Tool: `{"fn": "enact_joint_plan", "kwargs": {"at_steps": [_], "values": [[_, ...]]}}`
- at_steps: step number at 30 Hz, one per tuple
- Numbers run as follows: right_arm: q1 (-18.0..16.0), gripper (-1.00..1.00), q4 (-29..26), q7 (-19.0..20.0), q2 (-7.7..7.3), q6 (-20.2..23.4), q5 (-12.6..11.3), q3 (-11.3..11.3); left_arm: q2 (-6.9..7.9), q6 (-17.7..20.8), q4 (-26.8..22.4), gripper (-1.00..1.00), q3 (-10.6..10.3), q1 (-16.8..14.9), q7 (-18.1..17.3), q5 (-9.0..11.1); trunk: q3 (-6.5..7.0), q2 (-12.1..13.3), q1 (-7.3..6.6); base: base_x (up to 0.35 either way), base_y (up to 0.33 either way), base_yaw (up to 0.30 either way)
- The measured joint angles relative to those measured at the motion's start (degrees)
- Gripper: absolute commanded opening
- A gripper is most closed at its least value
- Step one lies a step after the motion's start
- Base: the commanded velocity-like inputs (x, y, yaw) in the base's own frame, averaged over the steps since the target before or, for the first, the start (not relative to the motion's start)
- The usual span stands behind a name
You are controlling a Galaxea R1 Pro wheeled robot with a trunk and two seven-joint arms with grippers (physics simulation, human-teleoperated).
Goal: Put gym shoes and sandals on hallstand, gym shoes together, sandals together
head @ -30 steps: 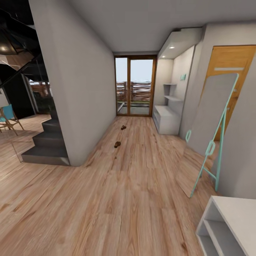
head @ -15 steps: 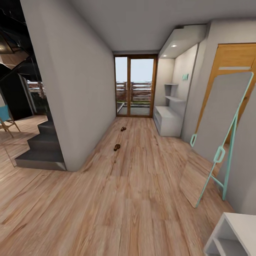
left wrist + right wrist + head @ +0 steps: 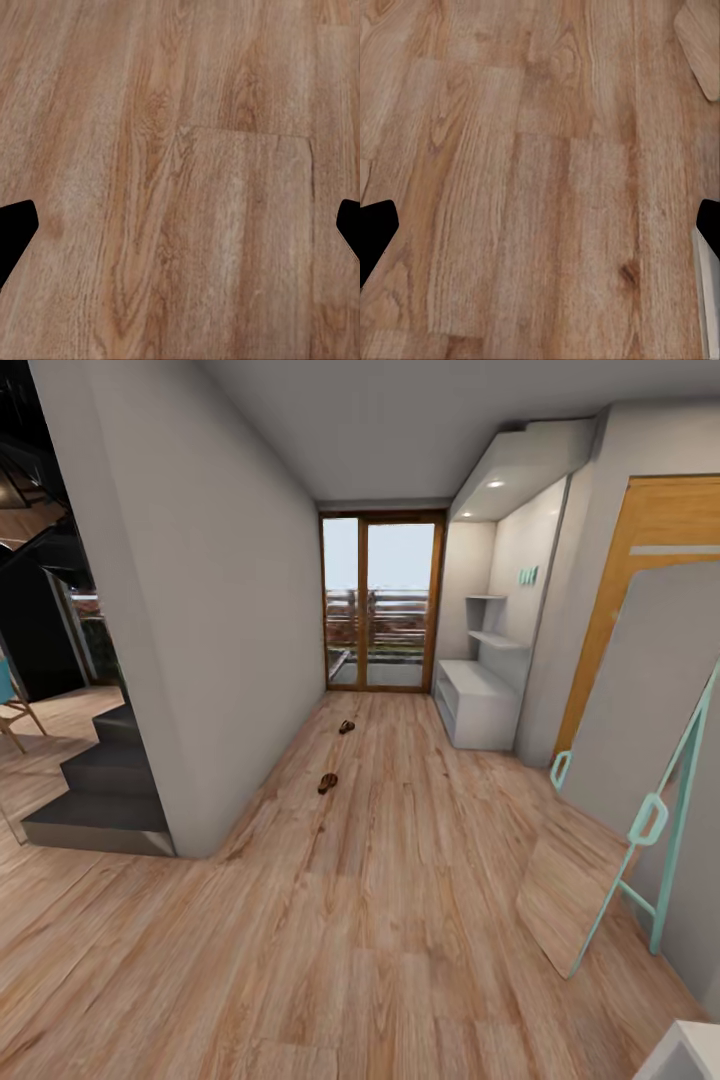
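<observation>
Down the corridor floor (image 3: 400,920), two sandals (image 3: 328,783), white hallstand (image 3: 478,705) beyond

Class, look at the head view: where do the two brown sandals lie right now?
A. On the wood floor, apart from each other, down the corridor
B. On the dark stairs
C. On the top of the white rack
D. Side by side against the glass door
A: one sandal lies on the floor and the other sandal farther down the corridor, both short of the white rack.
</observation>
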Motion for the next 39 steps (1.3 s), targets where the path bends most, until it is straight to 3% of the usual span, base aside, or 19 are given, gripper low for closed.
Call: {"fn": "enact_joint_plan", "kwargs": {"at_steps": [18,39], "values": [[0.0,1.00,0.0,0.0,0.00,0.0,0.0,0.0,0.00,0.0,0.0,1.00,0.0,0.0,0.0,0.0,0.00,0.0,0.00,0.339,0.010,0.000],[0.0,1.00,0.0,0.0,0.00,0.0,0.0,0.0,0.00,0.0,0.0,1.00,0.0,0.0,0.0,-0.1,0.00,0.0,0.00,0.339,0.095,0.000]]}}
